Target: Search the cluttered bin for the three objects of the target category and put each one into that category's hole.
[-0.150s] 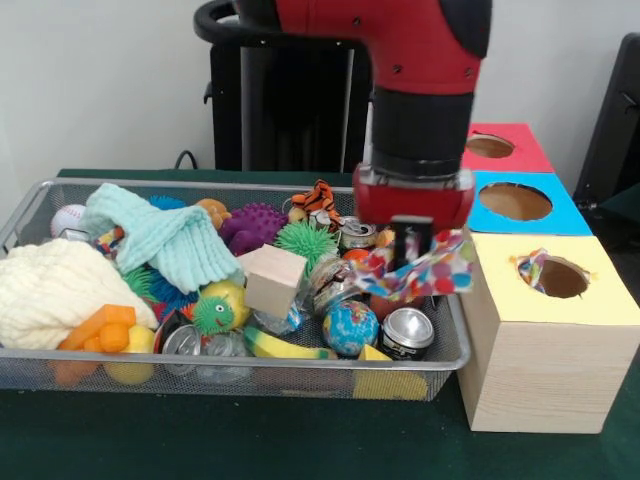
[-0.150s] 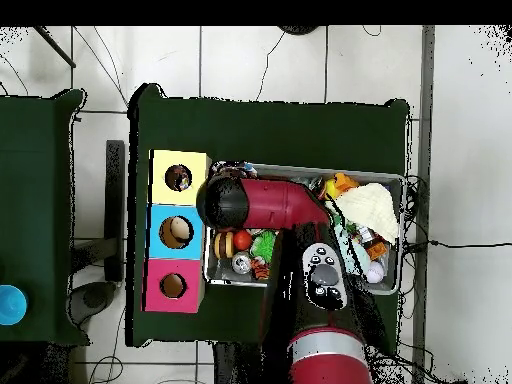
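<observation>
The claw [image 1: 412, 243], clamped on a spotted cloth [image 1: 425, 272], should lift clear, then carry toward three o'clock over the yellow box's hole [image 1: 556, 276].

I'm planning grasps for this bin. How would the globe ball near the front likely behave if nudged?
The globe ball looks round and smooth, so it would probably roll. Wedged between the can and the banana, it likely wouldn't travel far. It may slip from a light pinch.

Red arm reaching down, gripper [image 1: 412, 250] seemingly clamped on something
</observation>
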{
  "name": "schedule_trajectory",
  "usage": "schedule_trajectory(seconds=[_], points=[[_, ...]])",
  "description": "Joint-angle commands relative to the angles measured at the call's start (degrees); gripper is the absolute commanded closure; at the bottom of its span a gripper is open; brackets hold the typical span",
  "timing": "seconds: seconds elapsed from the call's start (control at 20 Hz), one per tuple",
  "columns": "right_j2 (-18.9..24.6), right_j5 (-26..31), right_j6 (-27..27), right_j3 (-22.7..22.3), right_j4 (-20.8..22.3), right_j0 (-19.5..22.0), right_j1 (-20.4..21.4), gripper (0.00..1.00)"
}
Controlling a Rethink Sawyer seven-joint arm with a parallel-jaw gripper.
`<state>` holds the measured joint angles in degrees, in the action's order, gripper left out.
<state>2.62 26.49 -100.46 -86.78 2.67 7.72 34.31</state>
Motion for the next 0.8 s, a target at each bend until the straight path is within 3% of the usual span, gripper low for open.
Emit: schedule_trajectory(seconds=[0.05,0.3,0.8], points=[[2.2,9.2,-10.4,0.5,-3.9,-3.2,2.0,1.00],[0.4,9.5,-12.8,0.7,-5.7,-6.5,1.9,1.00],[-1.4,2.4,-15.3,-1.8,-8.8,-11.0,-1.5,1.00]])
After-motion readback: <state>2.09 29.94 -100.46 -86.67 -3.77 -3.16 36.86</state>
